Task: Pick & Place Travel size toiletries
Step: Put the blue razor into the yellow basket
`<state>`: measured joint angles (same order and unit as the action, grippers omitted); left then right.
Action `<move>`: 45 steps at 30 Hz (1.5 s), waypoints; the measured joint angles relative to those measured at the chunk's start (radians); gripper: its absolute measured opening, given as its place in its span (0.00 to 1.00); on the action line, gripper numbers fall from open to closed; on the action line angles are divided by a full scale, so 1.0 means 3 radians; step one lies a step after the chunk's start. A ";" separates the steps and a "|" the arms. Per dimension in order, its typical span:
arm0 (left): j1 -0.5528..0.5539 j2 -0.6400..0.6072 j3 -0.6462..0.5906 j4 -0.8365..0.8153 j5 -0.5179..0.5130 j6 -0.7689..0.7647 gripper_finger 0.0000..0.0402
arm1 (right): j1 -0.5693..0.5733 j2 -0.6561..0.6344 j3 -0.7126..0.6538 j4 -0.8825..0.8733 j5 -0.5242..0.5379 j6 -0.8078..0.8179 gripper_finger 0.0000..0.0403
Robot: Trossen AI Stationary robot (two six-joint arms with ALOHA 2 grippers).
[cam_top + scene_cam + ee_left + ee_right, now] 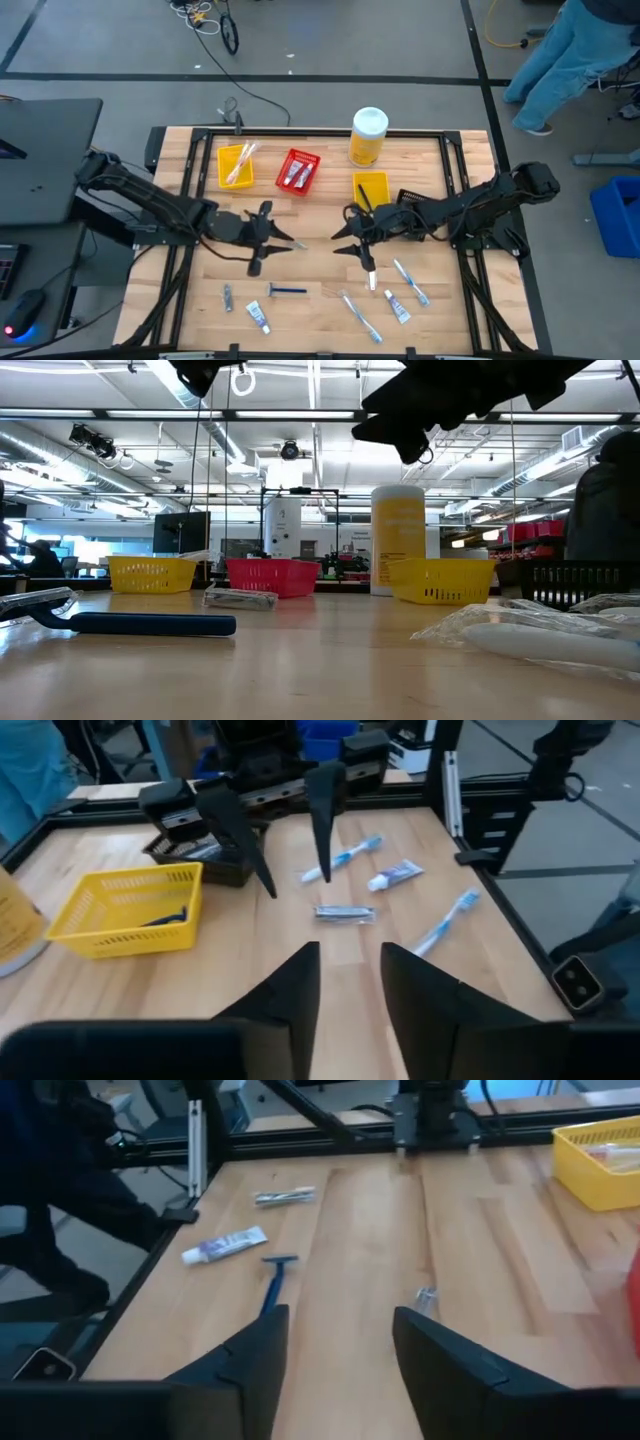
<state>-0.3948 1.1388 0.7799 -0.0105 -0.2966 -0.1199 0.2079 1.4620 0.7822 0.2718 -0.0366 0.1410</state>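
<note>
So, both arms hover mid-table, facing each other, nothing held. Left gripper [283, 243] has its fingers spread with a clear gap; right gripper [345, 243] is spread too and empty.

Loose items sit along the table's [320, 310] near strip:
- razor [287, 290], blue handle, flat, roughly below the left gripper
- tube [259, 318] just beside it, nearer the edge
- small packet [228, 297] left of those
- brushes [362, 318] and [411, 280], plus another tube [397, 306], on the right arm's side
- one small item [373, 281] lies just under the right gripper (can't tell what it is)

Some are sorted already: the left yellow bin [236, 165] has pale items, the red bin [298, 171] has tubes, the right yellow bin [371, 187] has a razor. The black bin [412, 197] is mostly under the right arm.

Handling, my read:
- All are light and will skid on the wood if nudged. Come straight down and close square.
- Razor: stiff and thin. Pinch across the mid-handle; avoid the head.
- Tubes: soft and squashy. Grip the body near the cap, across the width, gently.
- Brushes: some look wrapped in film (slippery). Take mid-handle.
- Packet: flat, the hardest to lift. You'll likely need fingertips right at the table surface.
</note>
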 joint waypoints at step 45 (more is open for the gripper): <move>-0.0029 0.0026 0.0000 -0.0213 -0.0449 -0.0435 0.31 | 0.0342 0.0000 0.0000 -0.0854 0.0526 0.0212 0.26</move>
<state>-0.4034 1.1465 0.7799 -0.0744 -0.4313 -0.2503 0.3105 1.4620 0.7822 0.0155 0.1211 0.2047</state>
